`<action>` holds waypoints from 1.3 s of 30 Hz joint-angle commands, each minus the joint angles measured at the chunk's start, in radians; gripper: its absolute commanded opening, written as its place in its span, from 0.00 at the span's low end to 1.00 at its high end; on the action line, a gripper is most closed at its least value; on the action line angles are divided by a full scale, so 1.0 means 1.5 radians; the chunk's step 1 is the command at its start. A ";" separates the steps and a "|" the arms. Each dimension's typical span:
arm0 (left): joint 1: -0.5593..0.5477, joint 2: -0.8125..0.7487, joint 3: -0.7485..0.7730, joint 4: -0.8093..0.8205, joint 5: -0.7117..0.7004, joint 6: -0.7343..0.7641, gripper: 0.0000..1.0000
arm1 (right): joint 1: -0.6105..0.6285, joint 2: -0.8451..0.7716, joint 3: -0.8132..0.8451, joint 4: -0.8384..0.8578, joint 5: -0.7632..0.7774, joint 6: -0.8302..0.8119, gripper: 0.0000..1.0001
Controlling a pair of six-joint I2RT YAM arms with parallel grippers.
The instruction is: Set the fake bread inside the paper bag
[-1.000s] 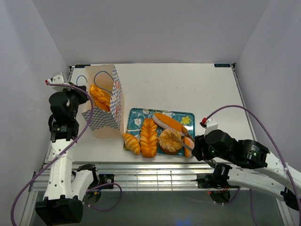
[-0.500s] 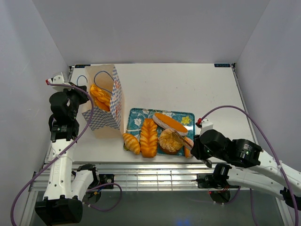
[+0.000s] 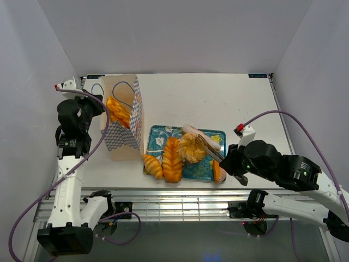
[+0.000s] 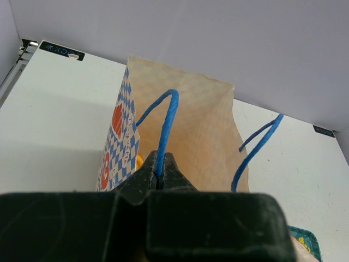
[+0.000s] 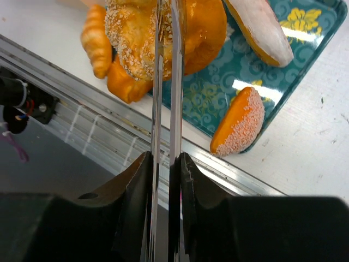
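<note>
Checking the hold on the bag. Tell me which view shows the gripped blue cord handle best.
Left wrist view: the blue cord handle is close up, pinched in the shut left gripper. The top view shows only thin loops at the mouth of the paper bag. The right wrist view misses it.
</note>
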 commanded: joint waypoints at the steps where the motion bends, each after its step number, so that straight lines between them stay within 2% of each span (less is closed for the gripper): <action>1: -0.007 0.001 0.049 -0.017 0.021 0.008 0.00 | 0.001 0.003 0.065 0.061 0.026 -0.028 0.08; 8: -0.008 0.010 0.080 -0.028 0.057 -0.006 0.00 | 0.001 0.037 0.109 0.168 0.019 -0.076 0.08; 20: -0.009 0.002 0.079 -0.023 0.143 -0.044 0.00 | 0.001 0.185 0.229 0.526 0.008 -0.159 0.08; 26: -0.008 -0.015 0.059 0.006 0.156 -0.052 0.00 | 0.001 0.268 0.280 0.626 -0.001 -0.172 0.08; 33: -0.008 -0.009 0.057 0.009 0.175 -0.057 0.00 | -0.001 0.357 0.295 0.788 0.008 -0.168 0.08; 39: -0.013 -0.012 0.052 0.007 0.173 -0.052 0.00 | -0.018 0.394 0.263 0.857 0.019 -0.148 0.08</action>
